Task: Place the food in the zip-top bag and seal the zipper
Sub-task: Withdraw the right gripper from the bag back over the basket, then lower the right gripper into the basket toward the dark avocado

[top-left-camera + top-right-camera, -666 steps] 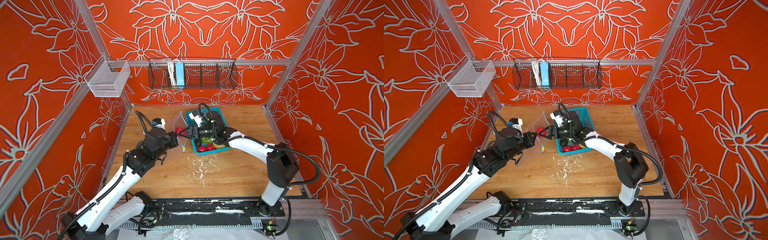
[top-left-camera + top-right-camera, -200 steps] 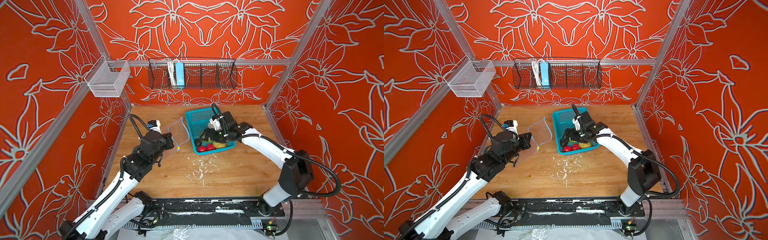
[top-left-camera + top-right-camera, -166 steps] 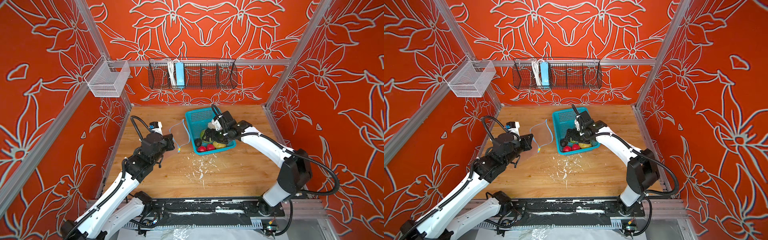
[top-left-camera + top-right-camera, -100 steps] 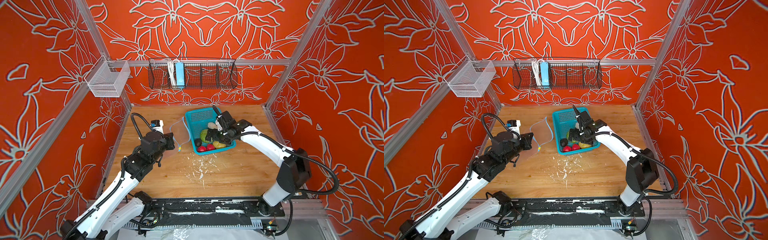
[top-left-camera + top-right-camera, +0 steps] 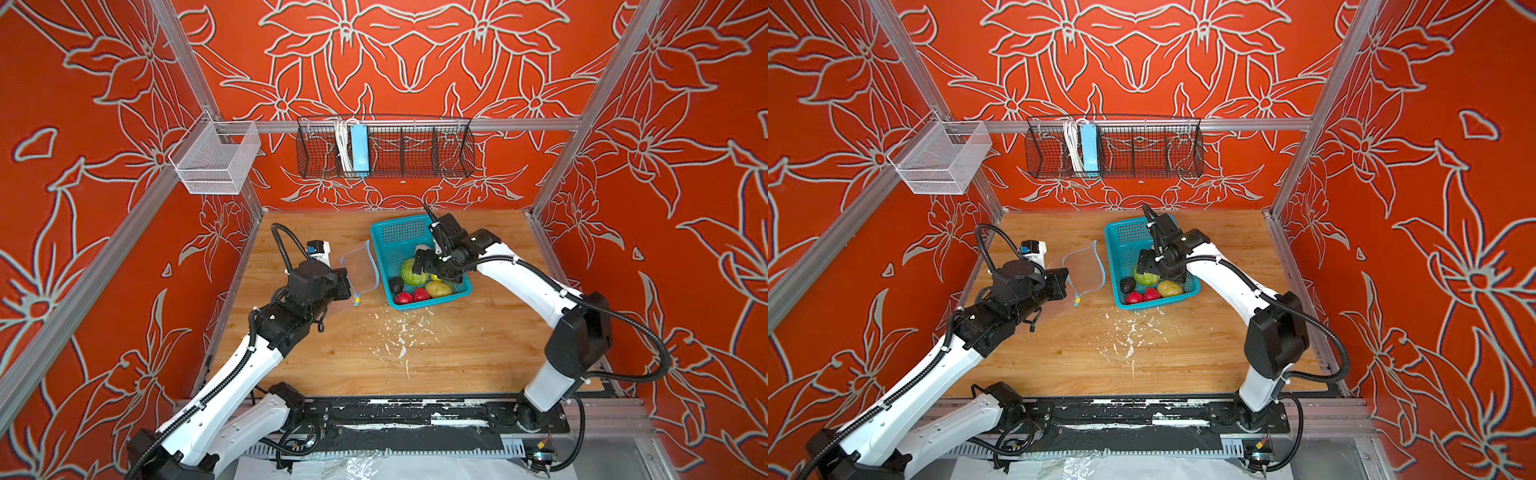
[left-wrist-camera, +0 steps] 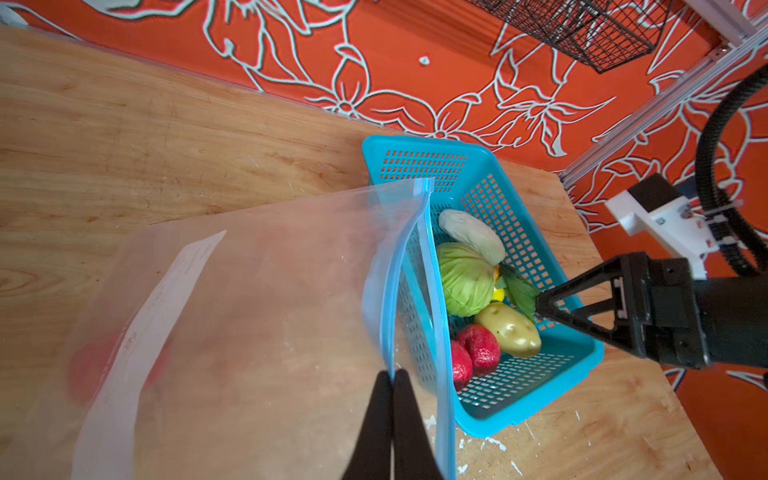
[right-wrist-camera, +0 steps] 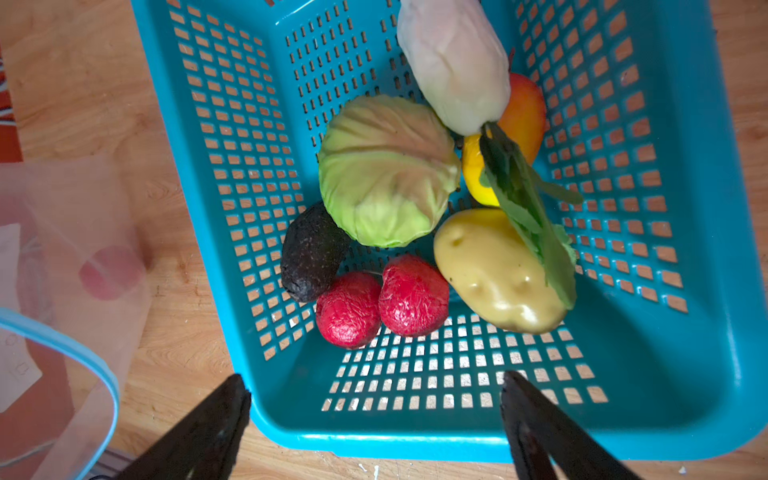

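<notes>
Clear, limp plastic zip-top bag (image 6: 257,299) beside teal perforated basket (image 6: 419,143): left gripper (image 6: 392,372) pinches its stiffer blue zipper rim (image 6: 386,282), likely the surest hold; right gripper (image 7: 374,384) gapes empty.

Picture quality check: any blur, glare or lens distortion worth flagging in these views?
Both top views: even light, soft shadows, sharp; the wide lens makes the frame posts splay outward. Left wrist view: basket and food crisp, bag hazy, the shut left gripper a dark, soft silhouette. Right wrist view: food sharp, the open right gripper blurred, bag out of focus. No strong glare.
</notes>
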### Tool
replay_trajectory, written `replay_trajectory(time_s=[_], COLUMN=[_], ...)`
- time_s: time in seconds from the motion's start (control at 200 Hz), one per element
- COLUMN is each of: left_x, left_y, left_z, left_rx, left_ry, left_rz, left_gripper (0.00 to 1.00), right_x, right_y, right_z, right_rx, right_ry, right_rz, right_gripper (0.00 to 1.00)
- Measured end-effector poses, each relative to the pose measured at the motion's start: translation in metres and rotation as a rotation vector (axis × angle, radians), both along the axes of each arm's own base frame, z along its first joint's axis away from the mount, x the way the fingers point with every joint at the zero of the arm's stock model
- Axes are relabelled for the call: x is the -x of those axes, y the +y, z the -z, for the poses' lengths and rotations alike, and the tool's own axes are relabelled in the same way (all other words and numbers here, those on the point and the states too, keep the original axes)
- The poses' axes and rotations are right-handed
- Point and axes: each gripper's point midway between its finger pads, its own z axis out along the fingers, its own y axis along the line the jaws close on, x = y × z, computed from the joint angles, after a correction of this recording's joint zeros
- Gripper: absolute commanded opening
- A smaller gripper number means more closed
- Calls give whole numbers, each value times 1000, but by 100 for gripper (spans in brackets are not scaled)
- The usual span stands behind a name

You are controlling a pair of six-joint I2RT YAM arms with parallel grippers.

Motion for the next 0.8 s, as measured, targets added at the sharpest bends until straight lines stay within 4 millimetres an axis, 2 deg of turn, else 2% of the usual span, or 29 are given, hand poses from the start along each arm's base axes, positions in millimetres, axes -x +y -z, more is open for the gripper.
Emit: replay_trajectory(time_s=[0.23,0.395,0.56,0.801], left_x=[-1,-1,0,2], left_y=[9,12,13,15], left_z=[-3,-8,-6,-3], left_rx=[-14,-20,-32,-15], left_ry=[18,23,29,37], left_rz=[-17,-7,5,9], left_gripper=[0,0,0,0], right_x=[0,-3,-1,-5], right_y=[25,46,52,58], right_z=[18,23,29,49], right_rx=[48,55,57,88], right_ry=[71,85,104,159], right_rz=[-36,-59,-48,-31], right_gripper=[91,87,79,75])
